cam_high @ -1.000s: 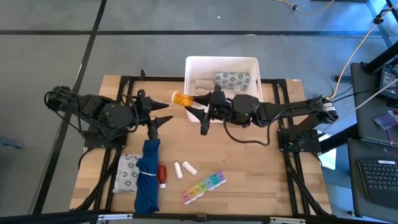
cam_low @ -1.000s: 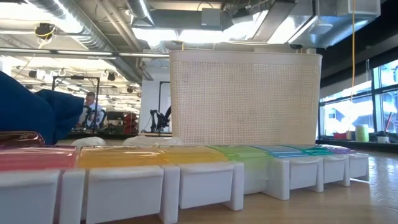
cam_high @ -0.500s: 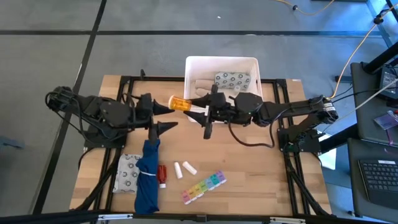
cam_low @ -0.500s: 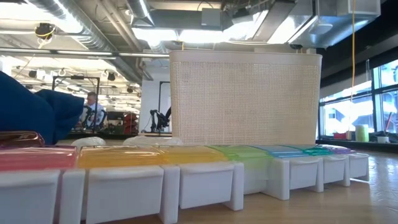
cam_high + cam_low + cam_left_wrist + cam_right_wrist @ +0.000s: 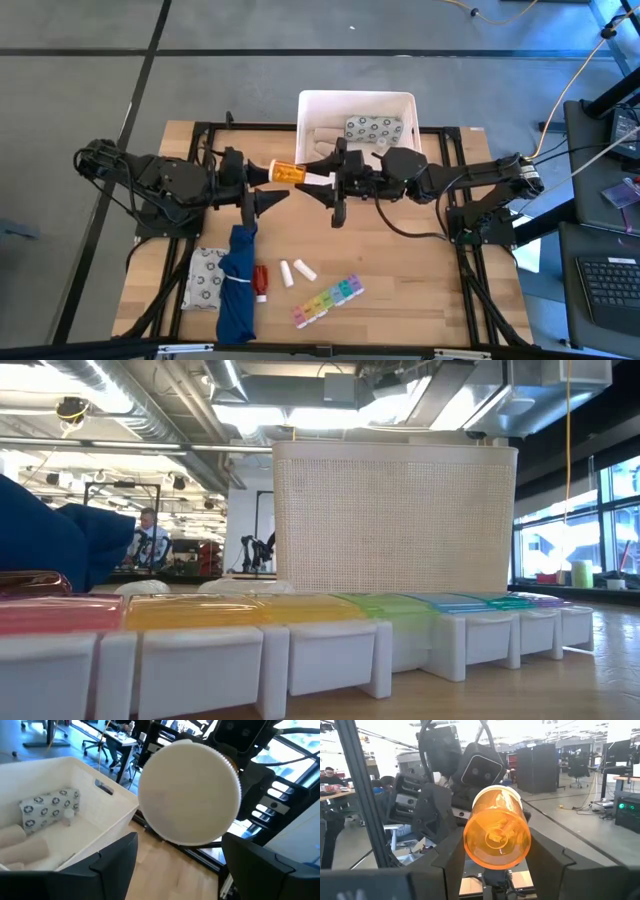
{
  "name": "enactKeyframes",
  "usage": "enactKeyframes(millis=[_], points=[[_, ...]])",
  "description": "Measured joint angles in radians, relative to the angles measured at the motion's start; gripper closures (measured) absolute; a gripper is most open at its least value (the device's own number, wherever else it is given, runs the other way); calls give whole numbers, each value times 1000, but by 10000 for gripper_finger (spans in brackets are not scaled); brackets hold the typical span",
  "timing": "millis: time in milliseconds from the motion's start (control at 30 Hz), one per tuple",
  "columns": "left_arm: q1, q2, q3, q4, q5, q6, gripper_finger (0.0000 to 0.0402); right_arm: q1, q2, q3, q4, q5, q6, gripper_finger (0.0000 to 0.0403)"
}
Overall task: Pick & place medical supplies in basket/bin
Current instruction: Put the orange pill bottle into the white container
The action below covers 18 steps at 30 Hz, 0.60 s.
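Note:
An orange pill bottle (image 5: 290,172) with a white cap (image 5: 189,792) hangs in the air by the near left corner of the white basket (image 5: 305,110). My right gripper (image 5: 312,178) is shut on it. My left gripper (image 5: 268,186) faces the cap end, open, its fingers apart on either side of the cap and touching nothing. A patterned packet (image 5: 373,128) and white gauze rolls (image 5: 325,135) lie inside the basket. On the table's near part lie a rainbow pill organizer (image 5: 328,300), a red tube (image 5: 261,280), two small white rolls (image 5: 297,271) and another patterned packet (image 5: 207,277). My right gripper pinches the bottle's orange body (image 5: 496,827) between its two fingers (image 5: 451,855), one on each side. The fingers come level from the table's right and lie along the bottle, whose base faces my wrist and whose cap points at the left arm. The bottle is lifted clear, roughly level.
A blue cloth bundle (image 5: 238,285) lies on the near left beside the packet. Black frame rails (image 5: 450,215) run along both sides of the table. In the low view the pill organizer (image 5: 300,630) fills the foreground before the basket (image 5: 395,515). A person sits far off in the room.
My left gripper has spread its fingers wider and rolled about its own axis. My right gripper has turned at the wrist, swinging the bottle a little toward the table's near edge and more nearly level.

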Motion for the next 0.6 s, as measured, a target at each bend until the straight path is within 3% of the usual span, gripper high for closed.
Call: enactKeyframes(millis=[400, 600], points=[[0, 0, 0, 2, 1, -60, 121, 5, 0, 0, -1, -3, -24, 228], [0, 0, 0, 113, 45, 93, 123, 9, 0, 0, 15, -13, -47, 228]])
